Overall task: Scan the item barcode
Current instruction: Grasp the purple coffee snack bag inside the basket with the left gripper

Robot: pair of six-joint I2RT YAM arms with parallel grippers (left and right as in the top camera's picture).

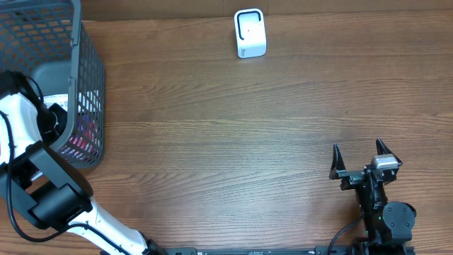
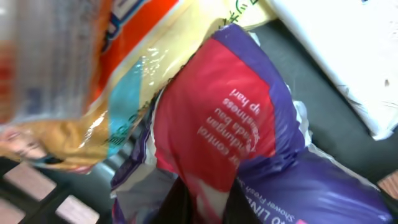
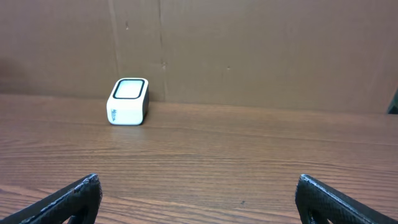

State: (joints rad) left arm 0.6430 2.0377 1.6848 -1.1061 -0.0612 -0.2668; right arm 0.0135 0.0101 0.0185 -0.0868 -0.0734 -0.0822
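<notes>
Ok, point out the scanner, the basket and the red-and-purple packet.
scanner [image 1: 250,33]: overhead view, on its white top face.
basket [image 1: 88,85]: overhead view, on its right mesh wall.
red-and-purple packet [image 2: 230,124]: left wrist view, on its red printed panel.

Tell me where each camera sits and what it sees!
Overhead: above the table, looking down; left arm, right arm, basket, scanner.
Left wrist: inside the basket, close on a red-purple packet; left end effector shut at bottom edge.
Right wrist: low over table, facing scanner; open right end effector tips in corners.
Shared: overhead and right wrist see the scanner.
</notes>
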